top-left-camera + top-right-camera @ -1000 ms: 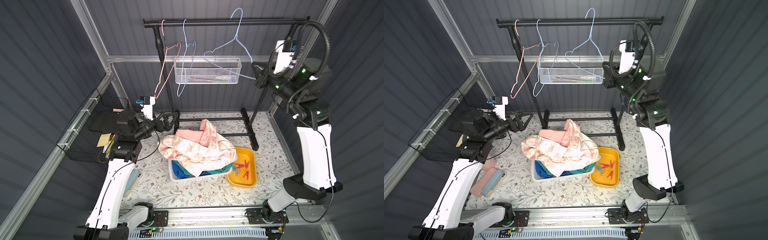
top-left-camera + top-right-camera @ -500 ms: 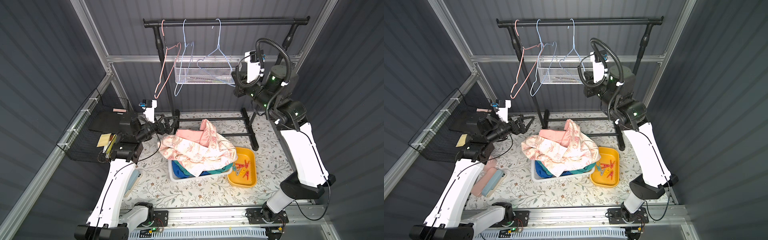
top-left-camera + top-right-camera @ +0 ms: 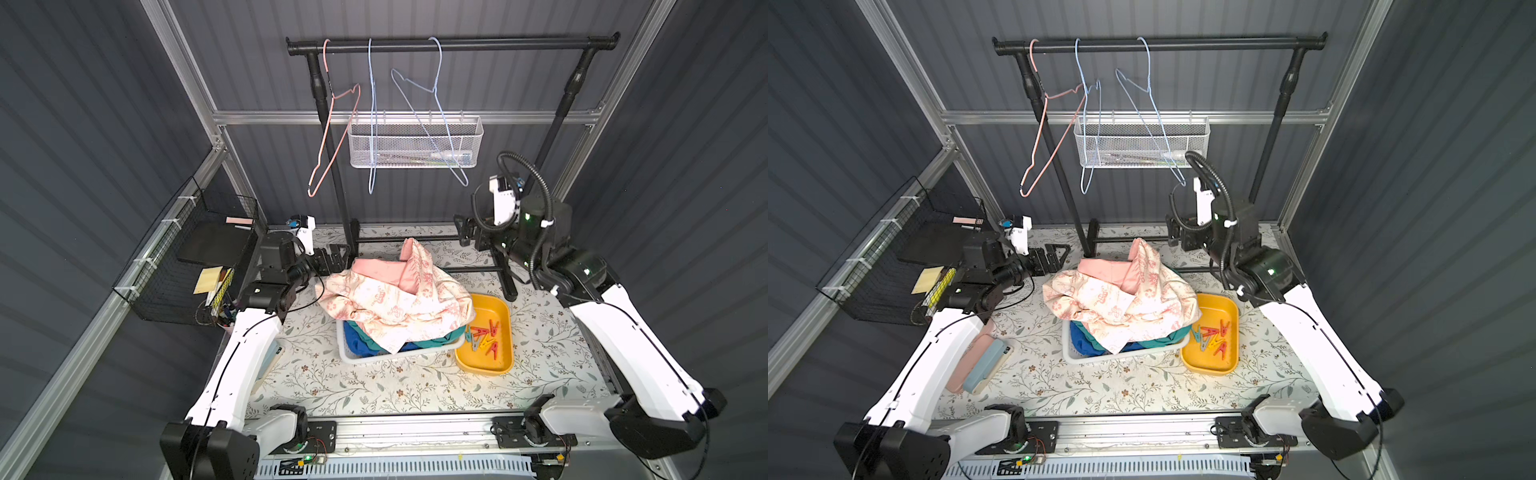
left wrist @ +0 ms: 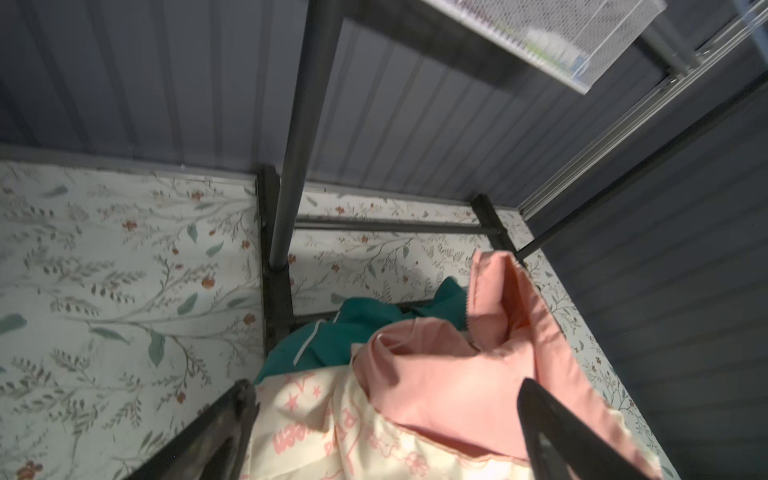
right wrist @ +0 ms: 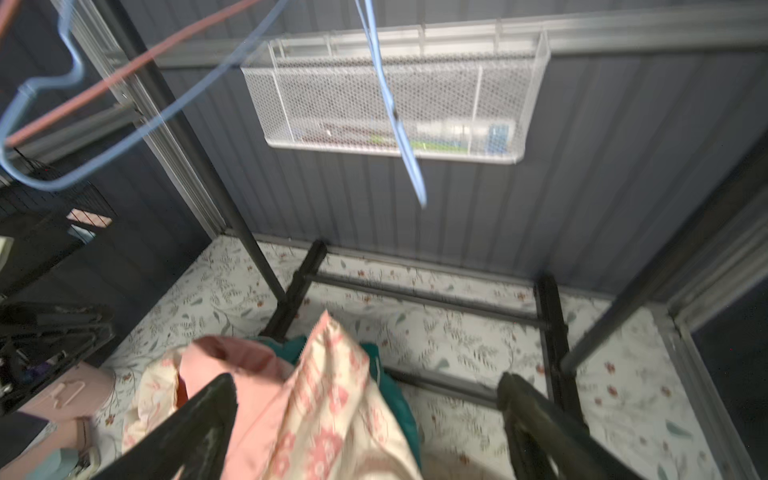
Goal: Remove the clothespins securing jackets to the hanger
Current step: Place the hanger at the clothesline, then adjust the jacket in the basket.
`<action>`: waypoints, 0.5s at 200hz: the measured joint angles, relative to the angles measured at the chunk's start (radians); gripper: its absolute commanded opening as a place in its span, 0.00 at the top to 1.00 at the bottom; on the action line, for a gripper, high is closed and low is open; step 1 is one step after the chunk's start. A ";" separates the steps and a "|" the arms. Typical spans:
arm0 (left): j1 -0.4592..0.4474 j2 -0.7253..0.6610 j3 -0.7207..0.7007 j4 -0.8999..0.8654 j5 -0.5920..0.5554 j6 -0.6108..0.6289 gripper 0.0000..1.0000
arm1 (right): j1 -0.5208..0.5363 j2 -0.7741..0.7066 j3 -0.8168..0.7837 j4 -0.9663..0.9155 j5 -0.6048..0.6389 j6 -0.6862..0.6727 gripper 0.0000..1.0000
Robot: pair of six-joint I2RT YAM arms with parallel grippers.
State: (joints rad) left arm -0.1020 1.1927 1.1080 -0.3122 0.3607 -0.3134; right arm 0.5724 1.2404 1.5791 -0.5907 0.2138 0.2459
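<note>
Gaping wide with nothing between the jaws, the right gripper (image 5: 368,386) is held off the table, and the left gripper (image 4: 386,386) is spread just as wide and is equally empty; no grip is called for, since nothing clipped is seen within reach of either. Below and ahead of both grippers, between them, the jackets (image 3: 395,299) are heaped in a white basket (image 3: 361,360). The cream floral one is draped on top, with teal and blue cloth showing under it, so the garments are judged to be already freed and dropped where they collect. Below the right gripper and nearer its arm's base, just beside the basket, the clothespins (image 3: 484,336) are gathered in a yellow tray (image 3: 484,370), mostly red with some teal and yellow, and so kept apart from the cloth. Above both grippers, three wire hangers (image 3: 372,124) are hung bare on the black rail (image 3: 519,41), with no pin visible on them. The task is judged still under way
</note>
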 measured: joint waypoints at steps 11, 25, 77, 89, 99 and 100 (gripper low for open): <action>0.000 0.032 -0.023 -0.005 0.005 0.009 0.01 | -0.013 -0.040 -0.092 -0.010 -0.015 0.065 0.01; 0.000 0.077 -0.044 -0.002 0.020 0.013 0.01 | -0.038 -0.064 -0.193 -0.010 -0.063 0.145 0.01; -0.064 0.123 -0.098 0.013 0.077 0.021 0.17 | -0.095 0.086 -0.356 0.080 -0.336 0.378 0.01; -0.107 0.122 -0.118 0.033 0.091 0.013 0.27 | -0.089 0.151 -0.354 0.125 -0.410 0.421 0.01; -0.148 0.123 -0.140 0.047 0.097 0.013 0.36 | -0.076 0.206 -0.348 0.150 -0.457 0.452 0.01; -0.154 0.123 -0.143 0.048 0.100 0.013 0.37 | -0.074 0.211 -0.348 0.151 -0.460 0.454 0.01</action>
State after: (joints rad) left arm -0.2565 1.3159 0.9649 -0.2642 0.4606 -0.3008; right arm 0.4980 1.4509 1.2316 -0.4397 -0.2459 0.6998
